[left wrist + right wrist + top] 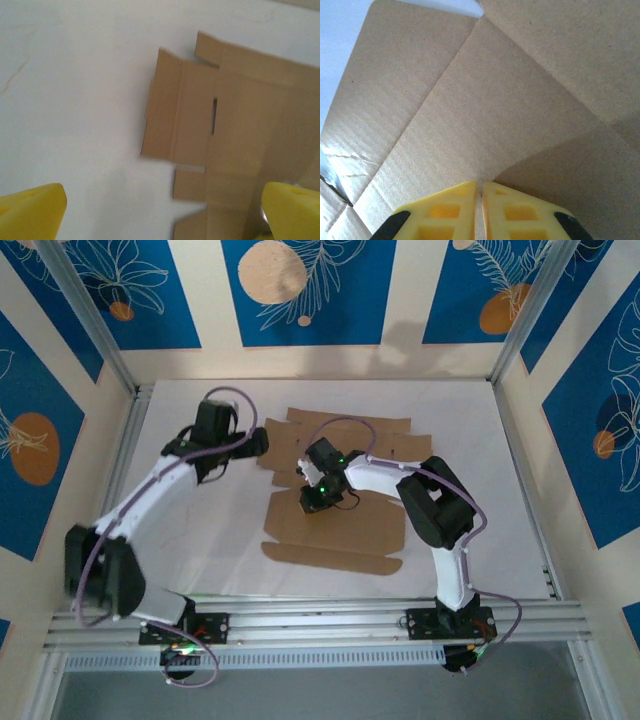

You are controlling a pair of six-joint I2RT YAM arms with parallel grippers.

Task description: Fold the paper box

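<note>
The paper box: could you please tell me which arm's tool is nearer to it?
Right. The right tool, slightly open, has its tips against the paper box's middle panel. The left tool hovers open above the box's left-edge flaps, clear of the cardboard.

The place reads as a robot test cell in a lab or workshop, not a home. In the overhead view a white table (470, 540) is enclosed by printed wall panels (300, 290) in blue and cream, with leaf and circle patterns, along the top and both sides of the frame. Bare aluminium posts (85, 315) are set at the upper corners. Two cabled robot arms (150, 490) are bolted to an aluminium rail (320, 620) along the bottom edge.
</note>
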